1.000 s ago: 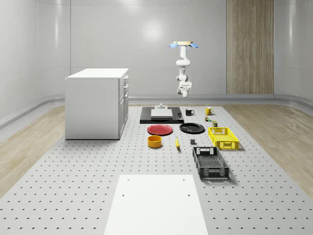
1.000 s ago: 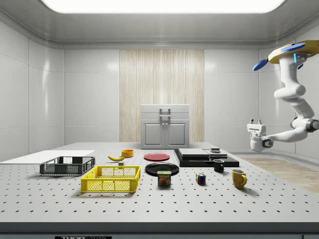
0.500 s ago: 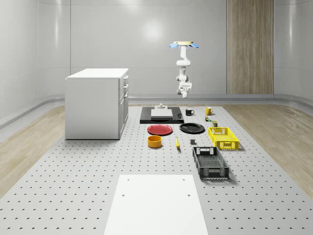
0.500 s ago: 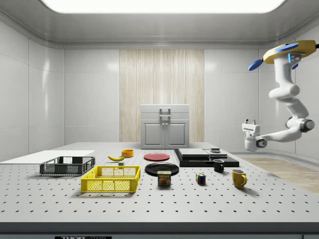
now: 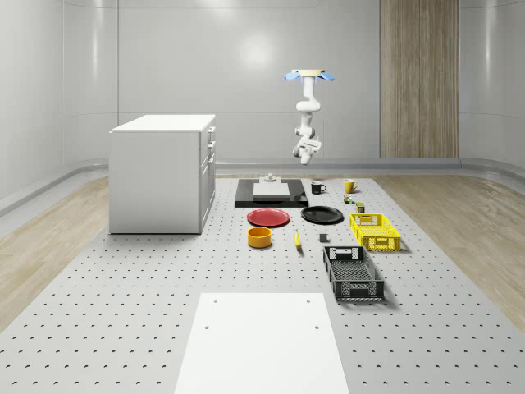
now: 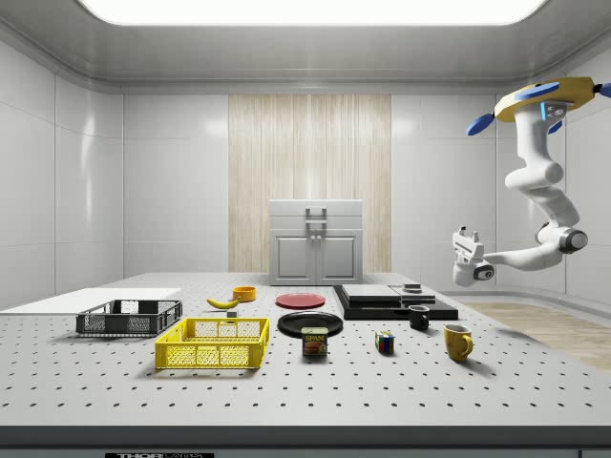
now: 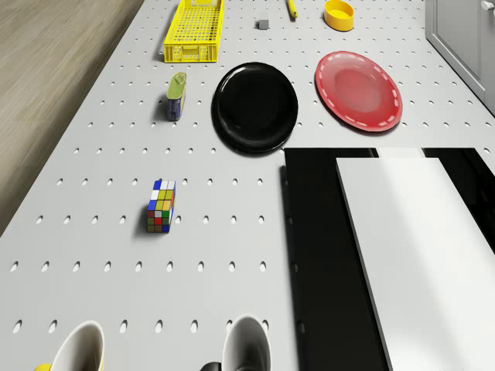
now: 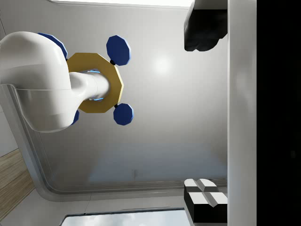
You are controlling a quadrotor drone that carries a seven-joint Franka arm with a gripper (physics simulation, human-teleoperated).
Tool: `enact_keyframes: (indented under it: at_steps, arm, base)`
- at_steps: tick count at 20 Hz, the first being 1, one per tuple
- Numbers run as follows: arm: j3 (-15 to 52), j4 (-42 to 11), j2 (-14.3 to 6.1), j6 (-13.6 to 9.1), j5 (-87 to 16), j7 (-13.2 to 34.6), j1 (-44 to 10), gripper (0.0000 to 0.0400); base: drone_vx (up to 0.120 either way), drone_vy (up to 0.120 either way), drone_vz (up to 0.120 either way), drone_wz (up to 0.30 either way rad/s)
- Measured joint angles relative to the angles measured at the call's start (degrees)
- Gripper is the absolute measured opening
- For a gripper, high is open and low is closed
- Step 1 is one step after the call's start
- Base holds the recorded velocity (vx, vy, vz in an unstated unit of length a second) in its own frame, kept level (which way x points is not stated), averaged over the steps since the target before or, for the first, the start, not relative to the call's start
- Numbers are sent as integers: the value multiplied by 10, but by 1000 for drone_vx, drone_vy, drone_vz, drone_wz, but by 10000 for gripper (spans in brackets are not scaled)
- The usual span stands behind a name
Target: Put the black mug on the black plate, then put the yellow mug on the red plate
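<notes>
Side view, left to right: black plate (image 6: 310, 323) centre frame, black mug (image 6: 419, 318) right of it by the black slab. Gripper (image 6: 465, 250) hangs up and right of the mug, well apart, pointing upward; drone (image 6: 544, 98) hovers upper right. Can't tell jaw state; mug is below and left of the jaws, upright.

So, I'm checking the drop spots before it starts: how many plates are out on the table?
2: the black plate and the red plate lie side by side, just beyond the black slab. None looks hidden.

Two mugs (image 6: 418, 317) (image 6: 457, 341), two plates (image 5: 269, 217) (image 5: 321, 214), two crates (image 5: 376, 231) (image 5: 353, 273).
</notes>
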Motion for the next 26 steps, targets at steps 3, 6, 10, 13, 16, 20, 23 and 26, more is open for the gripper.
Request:
enact_keyframes:
  at_steps: [3, 6, 10, 13, 16, 20, 23, 26]
  arm:
    - [62, -22, -6, 4, -89, 13, -20, 400]
    - [150, -72, -17, 11, -221, 37, -51, 400]
    - [295, -199, -45, 18, -464, 98, -118, 400]
    - [395, -310, -71, 4, -656, 170, -192, 400]
    - [472, -390, -94, -31, -808, 246, -285, 400]
    - [538, -440, -122, -83, -926, 326, -398, 400]
    - [568, -455, -141, -110, -967, 365, -457, 400]
    - [587, -461, -157, -125, -987, 391, -497, 400]
  base:
    - [120, 0, 0, 0]
    - [120, 0, 0, 0]
    - [120, 0, -50, 0]
    - [120, 0, -120, 0]
    - [120, 0, -120, 0]
    - [120, -10, -120, 0]
    - [120, -120, -120, 0]
    - [120, -120, -120, 0]
